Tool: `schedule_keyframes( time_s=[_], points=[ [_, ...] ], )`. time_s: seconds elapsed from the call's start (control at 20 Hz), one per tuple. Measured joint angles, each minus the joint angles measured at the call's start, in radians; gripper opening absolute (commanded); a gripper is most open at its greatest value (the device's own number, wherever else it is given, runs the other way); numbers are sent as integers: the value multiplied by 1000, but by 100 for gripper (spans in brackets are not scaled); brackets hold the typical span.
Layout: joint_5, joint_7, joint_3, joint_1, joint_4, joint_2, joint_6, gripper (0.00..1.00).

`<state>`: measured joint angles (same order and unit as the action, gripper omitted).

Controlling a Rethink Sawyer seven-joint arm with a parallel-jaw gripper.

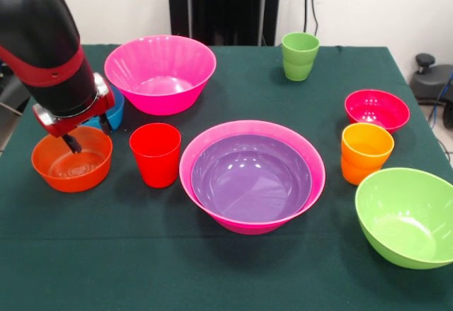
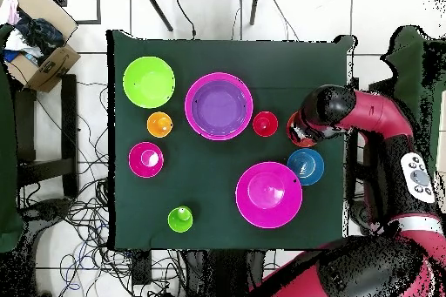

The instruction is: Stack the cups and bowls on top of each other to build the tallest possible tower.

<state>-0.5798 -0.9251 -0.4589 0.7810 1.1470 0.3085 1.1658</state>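
Note:
My gripper (image 1: pixel 88 132) is open at the left of the front view. One finger (image 1: pixel 72 143) reaches inside the small orange-red bowl (image 1: pixel 71 164); the other stands beyond its far rim, by the small blue bowl (image 1: pixel 115 112). The tower is a purple bowl (image 1: pixel 251 176) nested in a large hot-pink bowl (image 1: pixel 212 148). The red cup (image 1: pixel 156 154) stands between it and the orange-red bowl. A second hot-pink bowl (image 1: pixel 160 74), the green cup (image 1: pixel 300 55), crimson bowl (image 1: pixel 376 109), orange cup (image 1: pixel 366 152) and lime green bowl (image 1: pixel 407 215) stand apart. Overhead, my arm (image 2: pixel 327 112) partly hides the orange-red bowl.
The dark green table (image 1: pixel 233 275) ends close behind the green cup and close to the lime green bowl on the right. The black pedestal (image 1: pixel 225 3) stands at the far side. Overhead, a cardboard box (image 2: pixel 39 54) and cables lie on the floor.

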Motion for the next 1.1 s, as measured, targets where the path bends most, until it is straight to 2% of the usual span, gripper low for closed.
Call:
schedule_keyframes(
  time_s=[0.8, 1.1],
  points=[
    [-1, 0, -5, 22, 63, 3, -5, 100],
    [-2, 0, -6, 27, 82, 3, -54, 100]
  ],
)
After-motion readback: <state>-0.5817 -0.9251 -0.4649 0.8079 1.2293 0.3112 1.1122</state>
